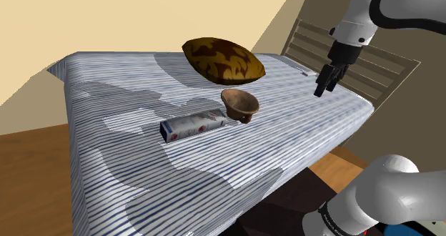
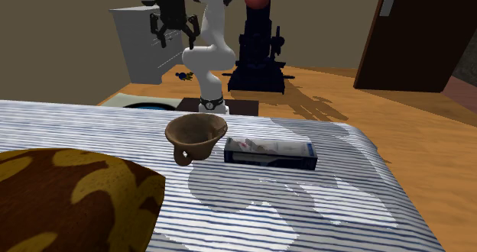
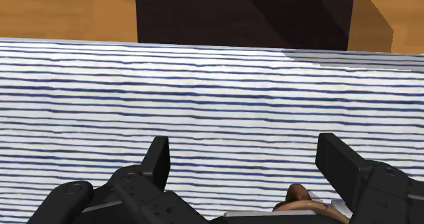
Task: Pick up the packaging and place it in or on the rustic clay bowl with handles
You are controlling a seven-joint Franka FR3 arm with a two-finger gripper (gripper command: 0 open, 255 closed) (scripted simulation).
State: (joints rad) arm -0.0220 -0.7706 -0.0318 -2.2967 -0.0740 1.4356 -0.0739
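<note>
1. Your gripper [image 3: 248, 158] hangs over the striped bed cover [image 1: 129, 177] with its two black fingers spread wide and nothing between them; in the shoulder view it hovers high, well apart from the box
2. The box [image 1: 193, 125] lies flat on its long side on the bed, one end just beside the brown bowl [image 1: 239, 102]; you cannot tell whether the two touch
3. Judge the box a light carton: fairly stiff, easy to crush, its printed faces probably a little slick. Take it across its narrow width near the middle, fingers on the long sides, and squeeze gently
4. The bowl stands upright and open, and looks shorter than the box is long, so expect the box to rest across the rim or lean inside; a careless set-down could tip the bowl
5. The cover looks soft, so it may give if you press down. A brown and yellow pillow [image 1: 223, 59] lies behind the bowl
6. Around the bed you have a wooden floor [image 1: 28, 163], a slatted headboard [image 1: 379, 59], a dark door [image 2: 413, 37] and a grey cabinet [image 2: 141, 44]
</note>
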